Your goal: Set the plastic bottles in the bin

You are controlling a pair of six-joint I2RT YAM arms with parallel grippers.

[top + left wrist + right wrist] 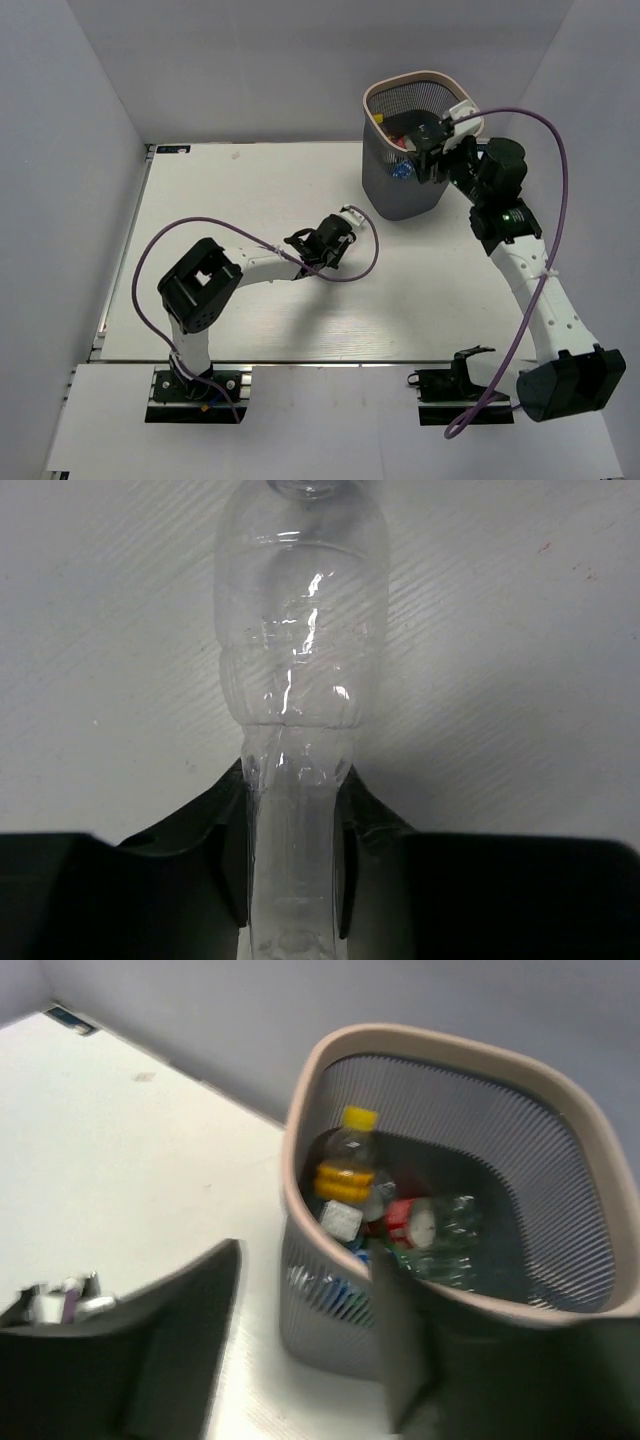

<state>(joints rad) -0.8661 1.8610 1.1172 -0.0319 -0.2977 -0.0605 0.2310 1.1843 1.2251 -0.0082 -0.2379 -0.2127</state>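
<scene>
Left gripper [292, 880] pinching a clear plastic bottle [300, 630] at mid-worktop, right gripper [300, 1300] with jaws spread at the tall dark grey mesh bin [560, 1090] near the far right corner, yellow-capped bottle [347, 1165] inside

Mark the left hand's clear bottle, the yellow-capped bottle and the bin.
clear bottle [300, 650], left wrist view, ribbed body.
yellow-capped bottle [346, 1179], right wrist view, yellow label.
bin [440, 1046], right wrist view, far rim.
</scene>
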